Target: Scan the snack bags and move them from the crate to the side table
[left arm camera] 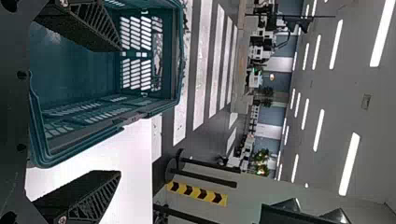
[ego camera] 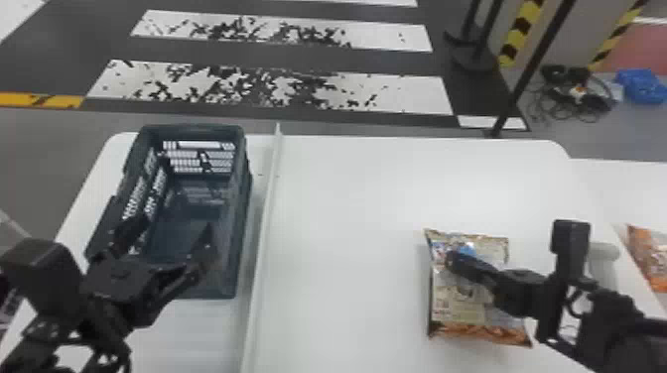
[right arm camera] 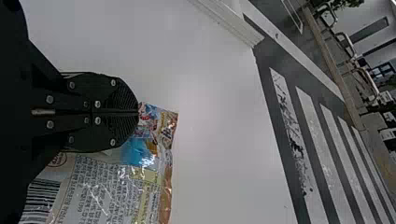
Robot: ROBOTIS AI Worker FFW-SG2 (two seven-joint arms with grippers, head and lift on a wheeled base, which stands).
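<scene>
Over the near end of the dark crate, my left gripper has its fingers spread with nothing between them. The left wrist view shows the same left gripper beside the teal crate wall. At the right of the white table, my right gripper is shut on a snack bag, printed back upward. In the right wrist view, the fingers of my right gripper are pressed together at the edge of the snack bag, covering part of it; a barcode shows. Another orange bag lies on the side table.
A raised white divider runs along the table between crate and bag. The side table adjoins at the right. A black stand pole rises behind the far edge, with cables on the floor.
</scene>
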